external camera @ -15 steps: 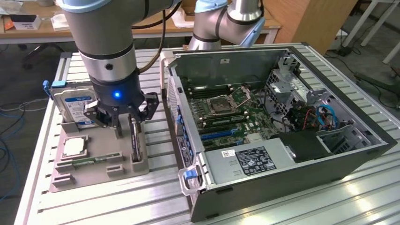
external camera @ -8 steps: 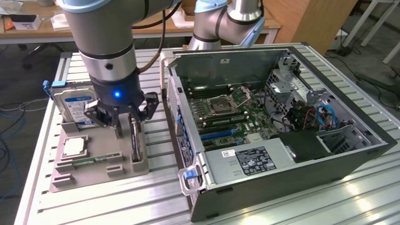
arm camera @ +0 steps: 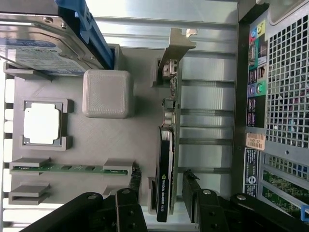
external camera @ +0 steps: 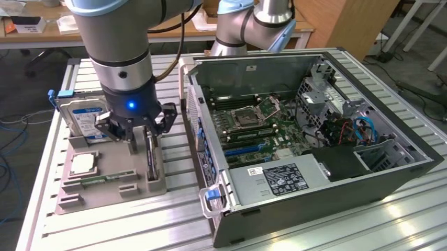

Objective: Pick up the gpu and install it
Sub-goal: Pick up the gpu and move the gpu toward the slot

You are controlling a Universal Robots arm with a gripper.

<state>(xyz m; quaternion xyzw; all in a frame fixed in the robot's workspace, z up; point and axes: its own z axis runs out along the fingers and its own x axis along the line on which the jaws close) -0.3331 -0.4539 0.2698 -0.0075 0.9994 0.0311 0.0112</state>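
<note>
There is one big silver desk [external camera: 104, 225] with long grooves. On it lies one open computer case [external camera: 314, 209], toward the exterior view's right. Two robot arms show: one arm [external camera: 119, 47] reaches down in front, and another arm [external camera: 241, 29] stands behind the case.

Beside the case sits one gray tray [external camera: 104, 191]. It holds four parts, one of each. One hard drive [external camera: 82, 117] with a blue and white label stands at the far end. One gpu [external camera: 151, 157] stands on its thin edge in a slot along the side of the tray nearest the case. Its long side runs along the tray, next to the back of the case. Its silver end points to the hard drive end. Its black block faces the other parts, and its green board faces the case.

The one claw [external camera: 144, 135] is part open over the gpu, with one finger on each side. A small gap shows on both sides, so it is not squeezing the card.

One green memory stick [arm camera: 67, 168] stands on its edge in the tray. One small square silver chip [external camera: 82, 163] sits in its own frame.
</note>
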